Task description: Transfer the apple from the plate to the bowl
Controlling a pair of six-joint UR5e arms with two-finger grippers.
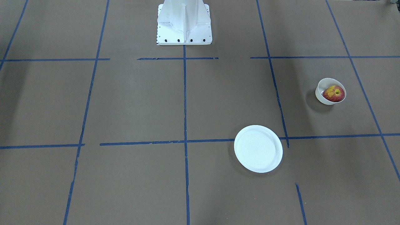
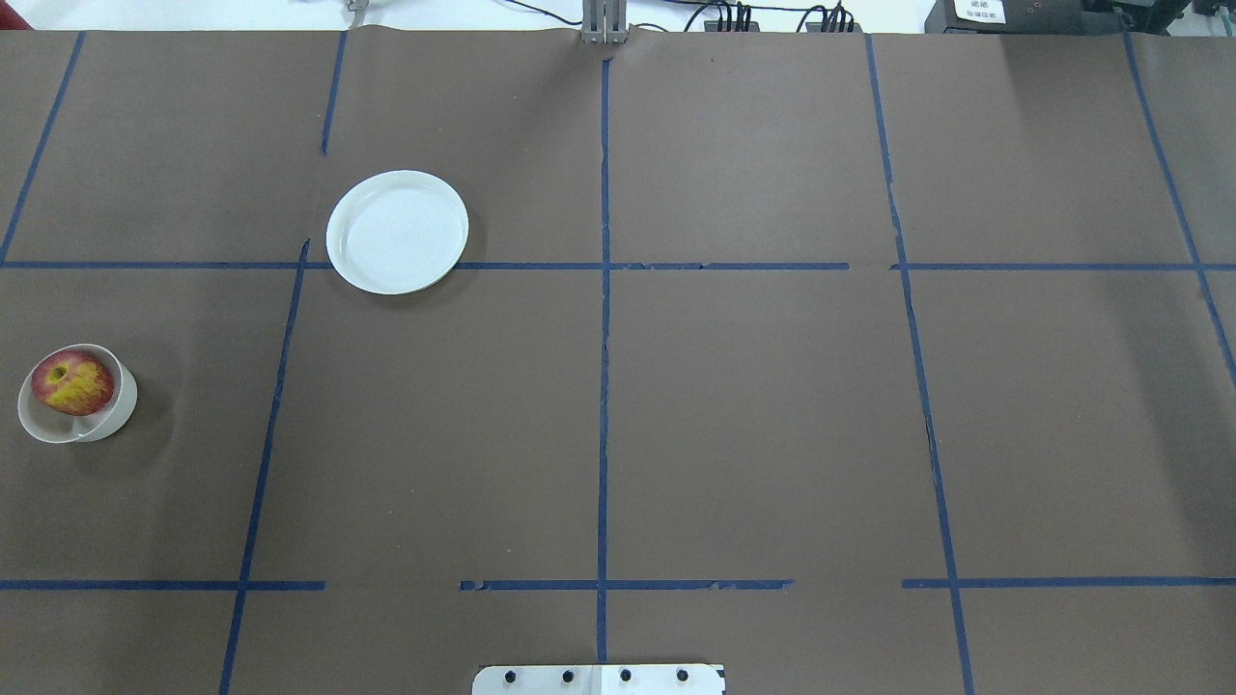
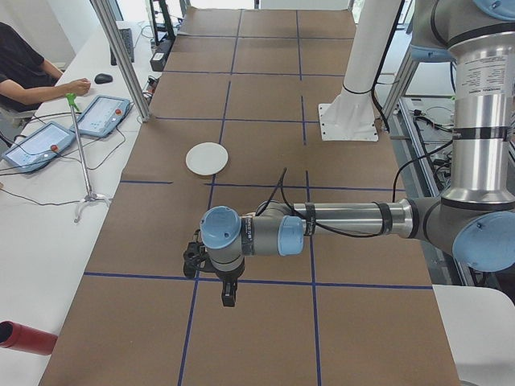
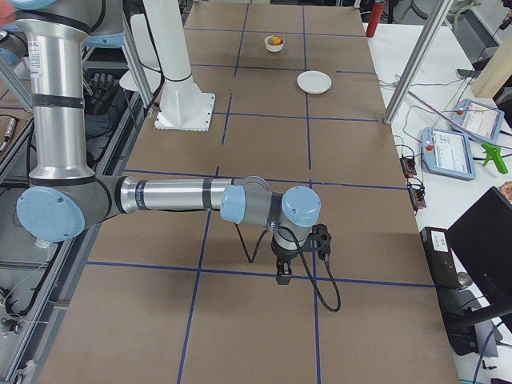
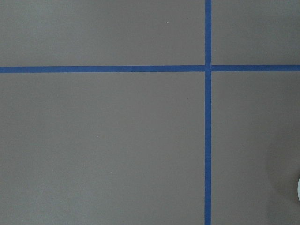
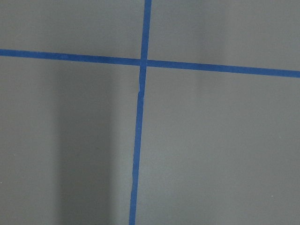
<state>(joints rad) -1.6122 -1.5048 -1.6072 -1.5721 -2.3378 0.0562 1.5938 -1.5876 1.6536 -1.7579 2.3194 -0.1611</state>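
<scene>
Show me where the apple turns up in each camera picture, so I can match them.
Front-facing: apple at far right, mid-height, sitting in the bowl.
Overhead: apple at far left, mid-height.
Exterior left: not visible; the near arm may hide it.
Exterior right: apple at top centre, tiny.
Left wrist: not in it.
Right wrist: not in it.
Shared landmark: the white plate, bare, shows in all four exterior views.

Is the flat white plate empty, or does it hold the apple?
Empty: the flat round white plate shows only bare surface; the small red apple sits inside the small deep cream bowl.
</scene>
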